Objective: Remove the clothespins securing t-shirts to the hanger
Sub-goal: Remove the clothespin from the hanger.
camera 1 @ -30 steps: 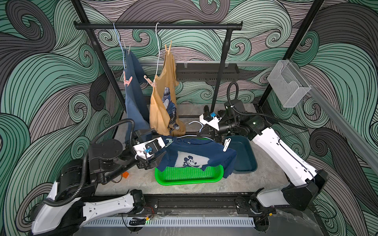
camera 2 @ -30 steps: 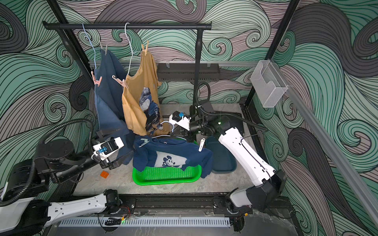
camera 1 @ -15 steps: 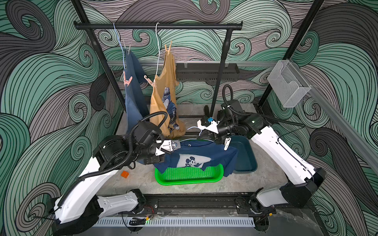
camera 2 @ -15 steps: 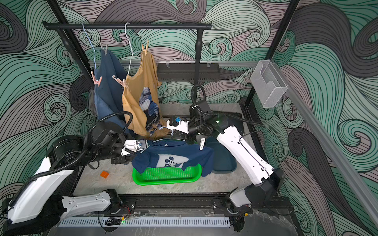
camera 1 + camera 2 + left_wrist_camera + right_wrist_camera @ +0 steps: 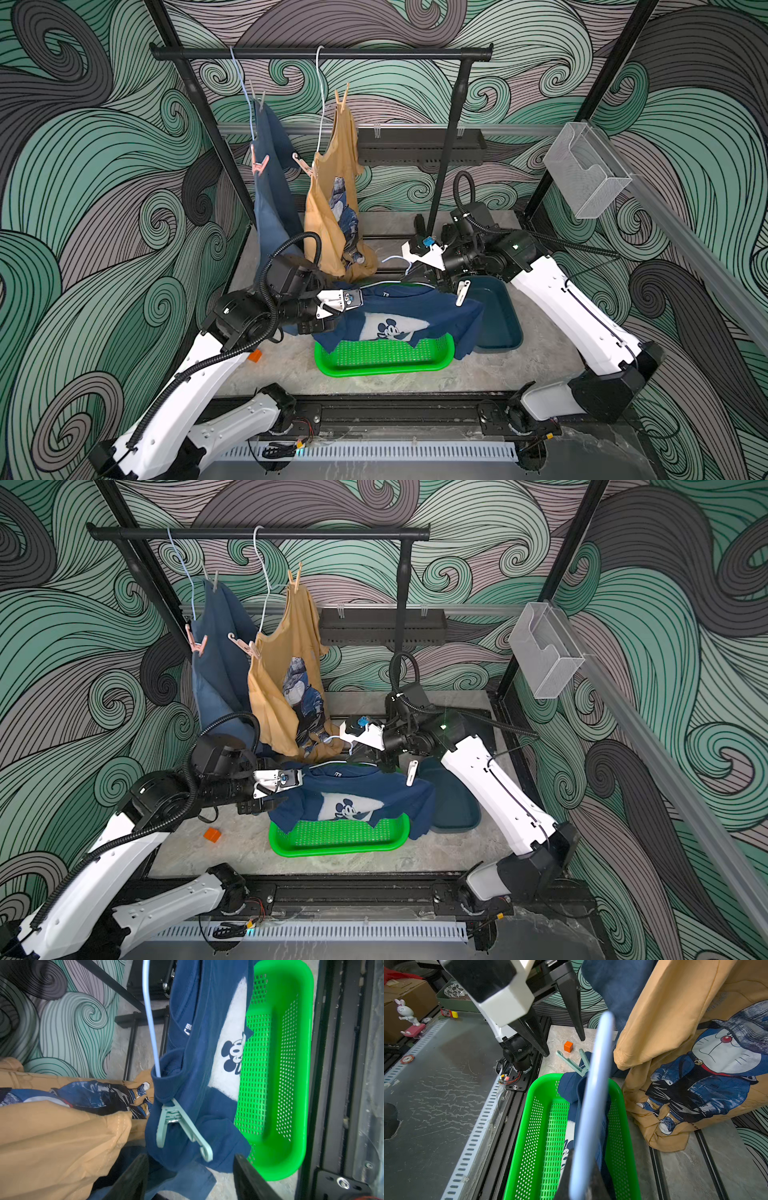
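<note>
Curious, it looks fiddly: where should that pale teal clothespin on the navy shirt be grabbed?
Squeeze the two splayed handle legs of the clothespin. They stick out from the navy shirt toward the open left tool, so come from that free end; its nose bites cloth.

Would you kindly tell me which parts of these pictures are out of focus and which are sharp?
Right wrist view: the pale blue hanger, close to the lens, is heavily blurred, while the print on the mustard shirt is sharp. Left wrist view: the teal clothespin is crisp, the green basket slightly soft. Both top views: evenly lit and sharp throughout.
</note>
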Tool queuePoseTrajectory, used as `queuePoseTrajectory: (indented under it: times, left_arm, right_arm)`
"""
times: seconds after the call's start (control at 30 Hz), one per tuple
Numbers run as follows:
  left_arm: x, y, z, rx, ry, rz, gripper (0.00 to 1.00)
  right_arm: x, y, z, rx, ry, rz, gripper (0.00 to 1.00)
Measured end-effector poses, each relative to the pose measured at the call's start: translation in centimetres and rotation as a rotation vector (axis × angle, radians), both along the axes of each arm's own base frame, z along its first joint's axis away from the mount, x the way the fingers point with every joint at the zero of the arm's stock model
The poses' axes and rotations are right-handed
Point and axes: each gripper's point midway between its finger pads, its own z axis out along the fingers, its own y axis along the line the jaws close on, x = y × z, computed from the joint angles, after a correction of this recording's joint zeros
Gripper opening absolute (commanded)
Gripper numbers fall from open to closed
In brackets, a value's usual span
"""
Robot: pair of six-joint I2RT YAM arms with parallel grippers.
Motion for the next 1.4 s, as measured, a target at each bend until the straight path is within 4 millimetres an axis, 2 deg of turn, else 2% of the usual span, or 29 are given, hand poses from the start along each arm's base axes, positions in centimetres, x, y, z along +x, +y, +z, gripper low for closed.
queuePoseTrajectory:
  times: [0.17,0.43,0.6,1.1,1.23,1.4]
  left_arm:
    - [0.7,-0.6,0.8,-0.053,-0.036,-0.012,0.64]
    - [1.2,-0.8,0.6,-0.098,-0.034,-0.016,0.62]
    - [1.1,-0.9,-0.3,-0.102,-0.018,-0.019,0.58]
    - [1.6,-1.2,-0.3,-0.125,-0.023,-0.024,0.44]
    - [1.8,-1.1,-0.2,-0.129,-0.029,-0.019,0.43]
    - [1.8,-1.1,-0.2,-0.131,-0.030,-0.017,0.52]
  right_arm:
    - [0.0,0.0,0.0,0.001,0.003,-0.001,0.00]
    - [0.0,0.0,0.0,0.001,0.008,-0.004,0.00]
    - [0.0,0.0,0.1,0.002,0.010,-0.003,0.00]
    - [-0.1,0.0,0.1,0.003,0.011,-0.002,0.00]
    - [-0.1,0.0,0.1,0.003,0.011,-0.002,0.00]
    - [-0.1,0.0,0.1,0.003,0.011,-0.002,0.00]
